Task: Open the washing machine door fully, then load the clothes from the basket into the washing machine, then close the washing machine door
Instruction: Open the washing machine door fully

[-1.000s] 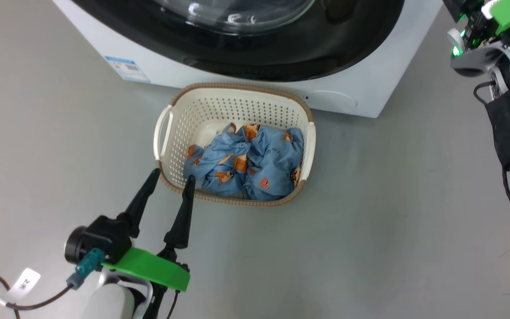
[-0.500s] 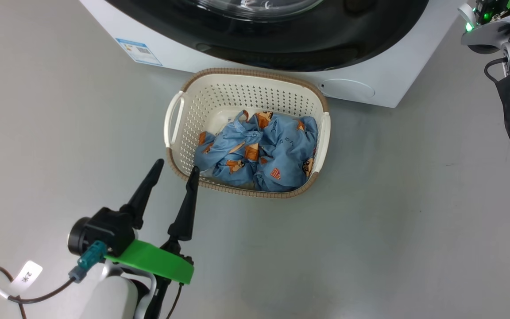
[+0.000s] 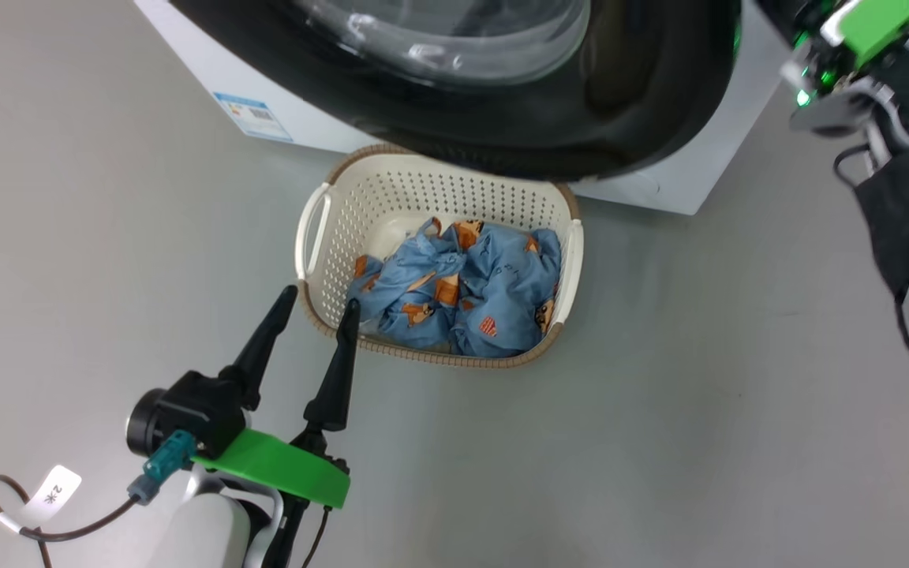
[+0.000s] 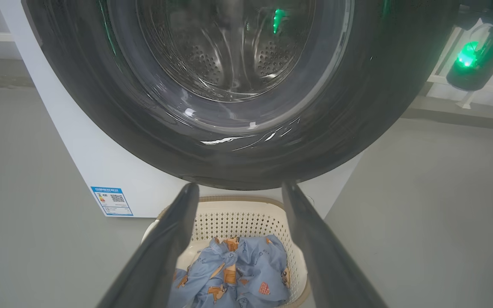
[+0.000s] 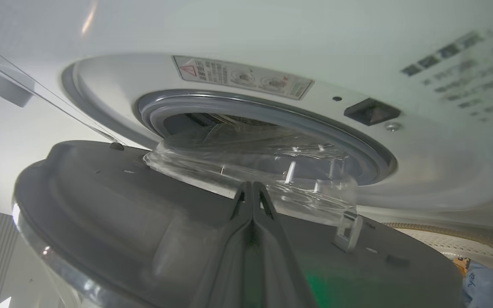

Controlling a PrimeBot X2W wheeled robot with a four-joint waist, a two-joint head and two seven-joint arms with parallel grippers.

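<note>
The washing machine door (image 3: 502,134), black-rimmed with a glass bowl, stands partly swung out from the white washing machine (image 3: 222,75) and overhangs the far rim of the basket (image 3: 320,237). The clothes (image 3: 462,292), blue with orange figures, lie bunched in the basket. My left gripper (image 3: 320,298) is open at the basket's near left corner, one fingertip over the rim. The left wrist view looks between its fingers (image 4: 240,187) at the door (image 4: 238,141) and the clothes (image 4: 233,273). My right gripper (image 5: 251,186) is shut, its fingers lying against the door's grey inner side (image 5: 122,222).
The grey-blue gasket (image 5: 272,107) and the dark drum mouth show behind the door's glass bowl. A blue label (image 3: 253,117) sits low on the machine's front. My right arm (image 3: 857,63) reaches in at the upper right. Bare grey floor lies left, right and in front of the basket.
The door has swung out toward me and now covers the basket's far rim. My right arm has moved with it. The head camera shifted; the left gripper stays open by the basket.
</note>
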